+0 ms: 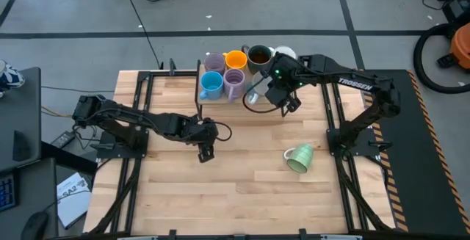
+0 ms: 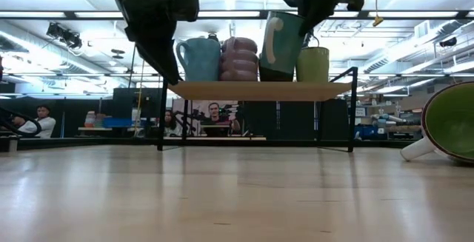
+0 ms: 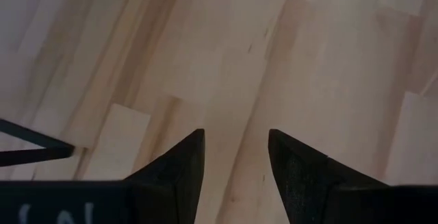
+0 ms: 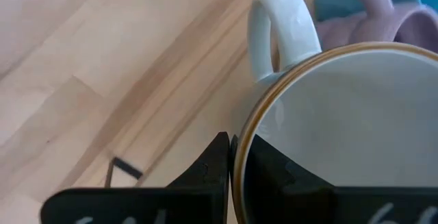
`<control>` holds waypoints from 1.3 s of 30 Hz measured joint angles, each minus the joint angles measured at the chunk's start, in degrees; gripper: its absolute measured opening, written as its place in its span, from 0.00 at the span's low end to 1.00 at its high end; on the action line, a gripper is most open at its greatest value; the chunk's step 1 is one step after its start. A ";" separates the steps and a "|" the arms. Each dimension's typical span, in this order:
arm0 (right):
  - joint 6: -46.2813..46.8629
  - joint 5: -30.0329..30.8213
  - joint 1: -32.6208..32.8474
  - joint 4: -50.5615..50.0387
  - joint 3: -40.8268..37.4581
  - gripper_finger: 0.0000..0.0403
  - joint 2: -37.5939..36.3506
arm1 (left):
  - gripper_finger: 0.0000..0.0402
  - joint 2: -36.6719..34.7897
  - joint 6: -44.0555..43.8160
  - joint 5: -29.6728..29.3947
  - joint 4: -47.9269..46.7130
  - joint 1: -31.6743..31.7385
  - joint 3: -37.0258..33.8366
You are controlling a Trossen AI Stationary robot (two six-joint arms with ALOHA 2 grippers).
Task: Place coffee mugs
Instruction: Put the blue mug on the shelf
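Note:
On a raised wooden shelf [image 1: 273, 75] at the far side stand several mugs: two lavender [image 1: 214, 62] [image 1: 233, 83], orange [image 1: 235, 59], dark brown [image 1: 258, 55], cream [image 1: 286, 52] and blue [image 1: 211, 85]. My right gripper [image 1: 270, 97] is shut on the teal mug with a white inside [image 1: 253, 99] [image 2: 280, 46] at the shelf's near edge. A pale green mug [image 1: 299, 159] [image 2: 448, 131] lies on its side on the table near the right. My left gripper [image 1: 205, 152] [image 3: 234, 138] hangs open over bare table, left of centre. My right gripper pinches the teal mug's rim [image 4: 239, 159] a little way round from its white handle [image 4: 280, 25], one finger [image 4: 267, 172] inside and one finger [image 4: 212, 169] outside. The fingers come from above. The mug is tilted; whether its base touches the shelf I cannot tell.
The shelf's black metal frame [image 1: 199, 86] [image 2: 161, 116] stands on the far half of the table. Bare wooden tabletop [image 1: 242, 188] spreads across the middle and near side. People sit in the room behind the table [image 2: 44, 120].

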 joint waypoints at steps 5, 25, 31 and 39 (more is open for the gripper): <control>-0.66 -3.79 -1.40 -0.12 -0.01 0.10 0.00 | 0.42 -0.02 0.00 -0.01 0.00 0.70 0.00; -0.85 -5.90 -4.27 0.02 0.00 0.12 0.04 | 0.42 -0.04 0.20 0.02 1.98 0.67 0.00; -0.85 -5.90 -4.29 0.75 0.00 0.12 0.04 | 0.42 -0.04 0.20 0.02 1.99 0.67 0.00; -0.82 -5.90 -4.27 2.24 0.00 0.15 0.04 | 0.42 -0.04 0.20 0.00 2.10 0.67 0.00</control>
